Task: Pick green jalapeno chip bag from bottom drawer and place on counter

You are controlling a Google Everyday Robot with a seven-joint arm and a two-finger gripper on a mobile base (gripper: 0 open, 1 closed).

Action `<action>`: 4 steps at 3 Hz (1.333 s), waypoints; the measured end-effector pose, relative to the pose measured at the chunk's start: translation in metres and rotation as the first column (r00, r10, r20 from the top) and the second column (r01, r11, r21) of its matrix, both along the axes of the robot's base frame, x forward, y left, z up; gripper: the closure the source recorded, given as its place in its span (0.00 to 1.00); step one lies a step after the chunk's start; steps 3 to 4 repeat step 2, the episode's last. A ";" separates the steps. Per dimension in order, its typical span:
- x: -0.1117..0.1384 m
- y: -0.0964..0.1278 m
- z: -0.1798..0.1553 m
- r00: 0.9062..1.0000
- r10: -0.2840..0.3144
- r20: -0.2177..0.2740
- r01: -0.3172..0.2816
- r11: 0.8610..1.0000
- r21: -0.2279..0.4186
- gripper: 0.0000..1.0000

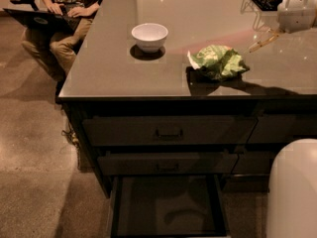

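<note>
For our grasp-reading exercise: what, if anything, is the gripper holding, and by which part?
Nothing. The gripper hangs over the counter, just right of the green jalapeno chip bag, which lies on the counter apart from it.

Dim, warm light falls from above and behind, laying pale glare on the far counter (198,14). My gripper (261,41), at the upper right above the counter, looks washed out. The green jalapeno chip bag (220,61) and white bowl (149,36) throw dark shadows toward me, and the bottom drawer (168,207) lies in deep shade.
</note>
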State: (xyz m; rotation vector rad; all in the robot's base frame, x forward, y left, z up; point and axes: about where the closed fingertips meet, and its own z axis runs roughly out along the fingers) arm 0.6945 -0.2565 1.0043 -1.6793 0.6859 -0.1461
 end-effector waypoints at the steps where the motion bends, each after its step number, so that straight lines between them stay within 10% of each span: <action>1: -0.018 -0.032 0.033 0.994 -0.056 0.092 0.055 0.998 0.015 0.00; 2: -0.036 -0.063 0.061 0.978 -0.113 0.176 0.110 0.994 0.029 0.00; 4: -0.036 -0.063 0.061 0.978 -0.113 0.176 0.110 0.994 0.029 0.00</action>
